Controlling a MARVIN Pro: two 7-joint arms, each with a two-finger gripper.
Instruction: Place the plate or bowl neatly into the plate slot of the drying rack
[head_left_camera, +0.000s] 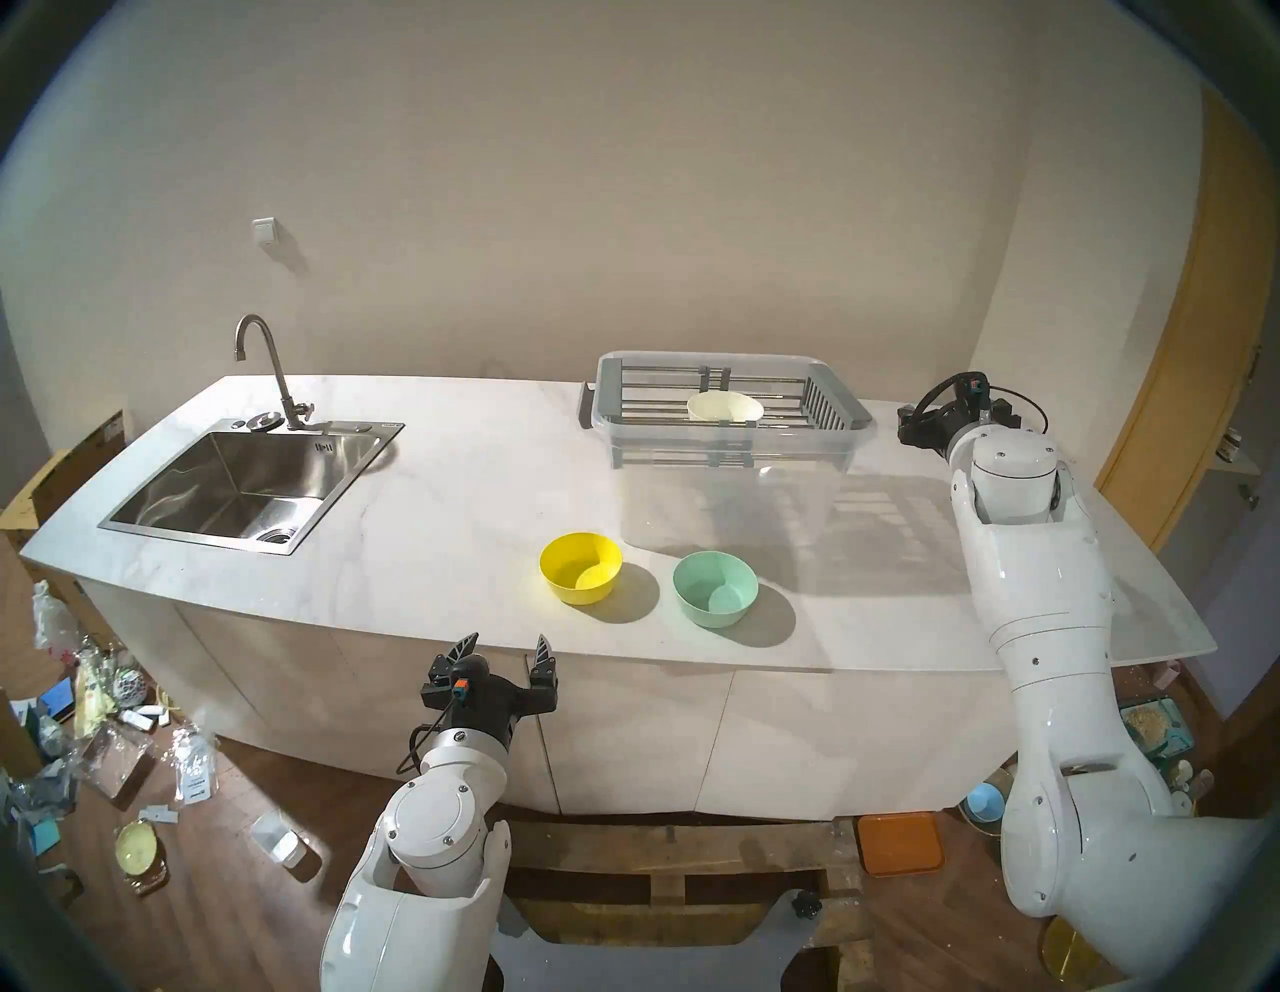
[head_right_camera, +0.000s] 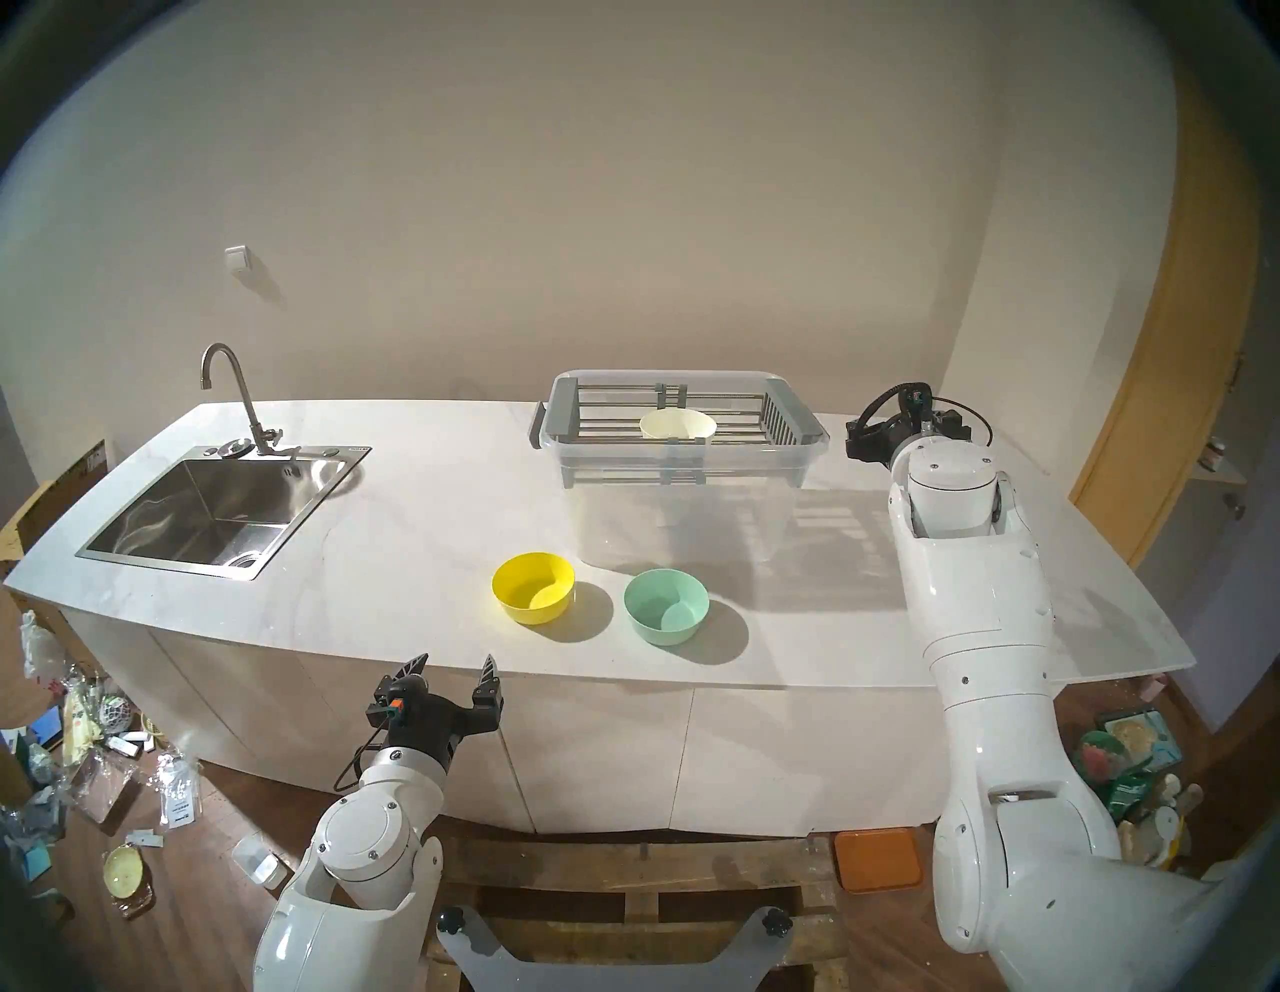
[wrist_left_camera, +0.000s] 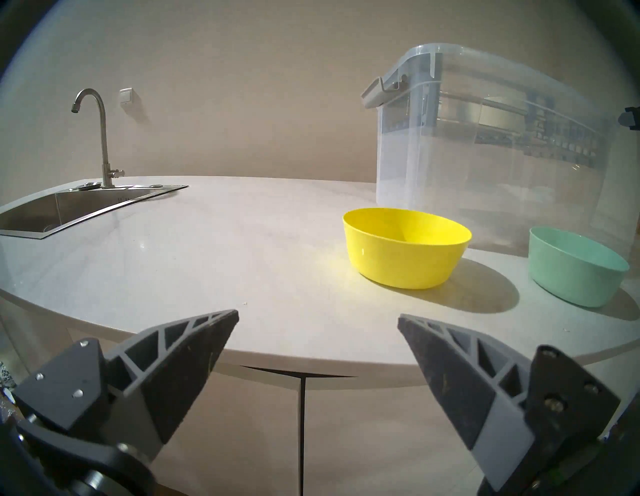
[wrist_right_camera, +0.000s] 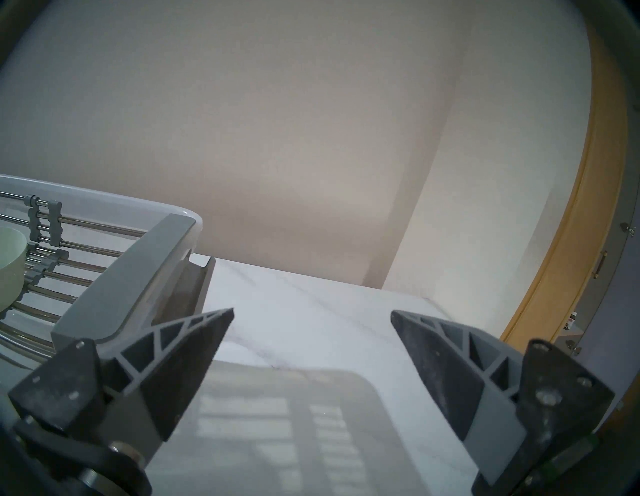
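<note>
A: Right, both arms idle. The left gripper (head_left_camera: 504, 645) hangs off the counter's near edge, jaws spread wide, nothing in them. The right gripper (wrist_right_camera: 311, 315) floats just past the rack's (head_left_camera: 841, 400) right end, also wide open and empty.

B: And the bowls?

A: One cream bowl (head_left_camera: 724, 407) already sits on the rods (head_left_camera: 647, 396), about in the middle. The yellow bowl (head_left_camera: 580, 568) and the green bowl (head_left_camera: 715, 588) stand upright on the counter (head_left_camera: 429, 512), side by side but apart, at six o'clock from the tub (head_left_camera: 727, 499).

B: So what could go sour?

A: Plenty. The rack rides on top of that clear tub, so a bowl has to be lifted well up and over the rim; clip the tub wall and the whole thing may slide. Smooth plastic bowls, thin rims — I'd guess a pinch on one wall could slip or tip the bowl.

B: And the shadows?

A: The green one lies at three o'clock of the yellow, close enough that a wide-open jaw coming for one could nudge the other. Dropping the next bowl onto the cream one would spoil the neat row too.
</note>
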